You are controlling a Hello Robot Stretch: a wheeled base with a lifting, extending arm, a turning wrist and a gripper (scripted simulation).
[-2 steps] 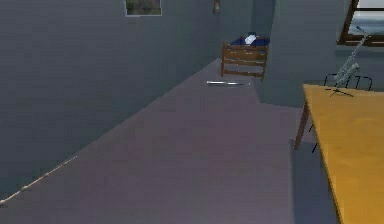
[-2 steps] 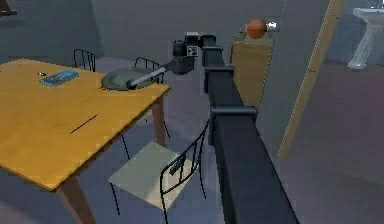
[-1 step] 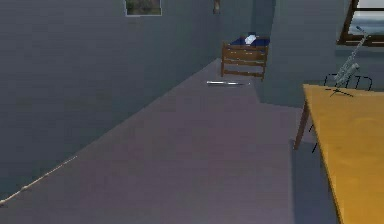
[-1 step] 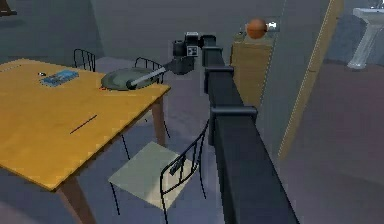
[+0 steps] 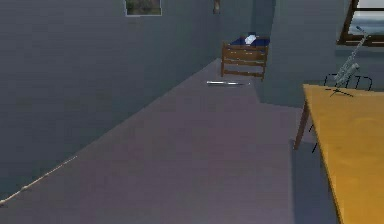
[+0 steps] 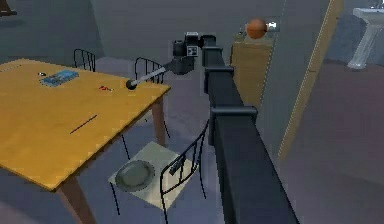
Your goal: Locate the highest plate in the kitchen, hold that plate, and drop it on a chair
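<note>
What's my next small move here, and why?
Probably retract the arm a little: a grey plate already lies flat on the chair seat beside the yellow table, and the gripper sits farther out, by the table's corner.

"What colour is the table?"
"Yellow-orange, with a small blue thing on it."
"And the plate?"
"Grey. The chair has a pale seat and black legs."
"The ball?"
"Orange. The arm is black. The wall is grey-blue."
</note>
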